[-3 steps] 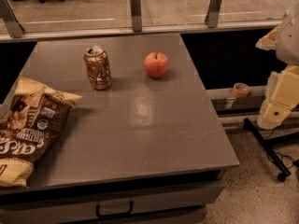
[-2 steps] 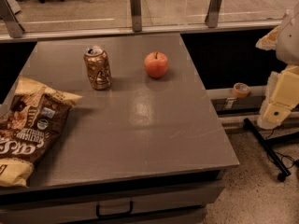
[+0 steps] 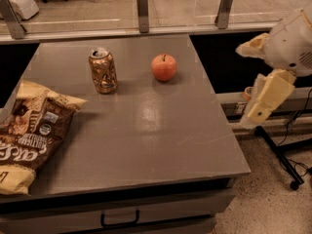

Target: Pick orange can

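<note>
Markings on orange can (image 3: 103, 70) seem illegible, tool (image 3: 264, 100) right of table (image 3: 161, 145).

The tool (image 3: 263, 100) hangs off the right side of the counter (image 3: 161, 135), well apart from the orange can (image 3: 103, 70). The arm (image 3: 292, 40) above it runs off the right edge. A small orange thing (image 3: 246, 92) peeks out from behind the tool, and most of it is hidden. The chip bag (image 3: 36, 130) is cut off by the left edge and covers part of the counter. The pale marks on the orange can are too blurry to read. The drawer (image 3: 146, 213) under the counter is cut off at the bottom.
</note>
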Controlling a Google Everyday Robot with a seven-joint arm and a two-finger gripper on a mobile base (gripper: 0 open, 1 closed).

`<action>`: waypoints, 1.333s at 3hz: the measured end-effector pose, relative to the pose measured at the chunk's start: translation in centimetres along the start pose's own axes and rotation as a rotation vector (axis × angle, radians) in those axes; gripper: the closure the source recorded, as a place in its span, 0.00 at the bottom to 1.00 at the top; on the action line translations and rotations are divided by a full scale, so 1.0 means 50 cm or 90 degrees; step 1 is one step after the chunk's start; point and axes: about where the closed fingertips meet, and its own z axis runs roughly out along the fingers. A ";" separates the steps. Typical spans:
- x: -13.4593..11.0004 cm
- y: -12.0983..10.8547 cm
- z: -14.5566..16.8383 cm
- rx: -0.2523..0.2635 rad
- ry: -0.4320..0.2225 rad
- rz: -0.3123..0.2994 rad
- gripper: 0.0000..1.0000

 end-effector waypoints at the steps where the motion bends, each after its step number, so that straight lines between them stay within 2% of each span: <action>1: -0.103 -0.006 0.064 -0.066 -0.144 -0.014 0.00; 2: -0.211 0.005 0.106 -0.113 -0.243 -0.012 0.00; 3: -0.211 0.005 0.106 -0.113 -0.243 -0.012 0.00; 4: -0.220 -0.010 0.127 -0.076 -0.256 0.021 0.00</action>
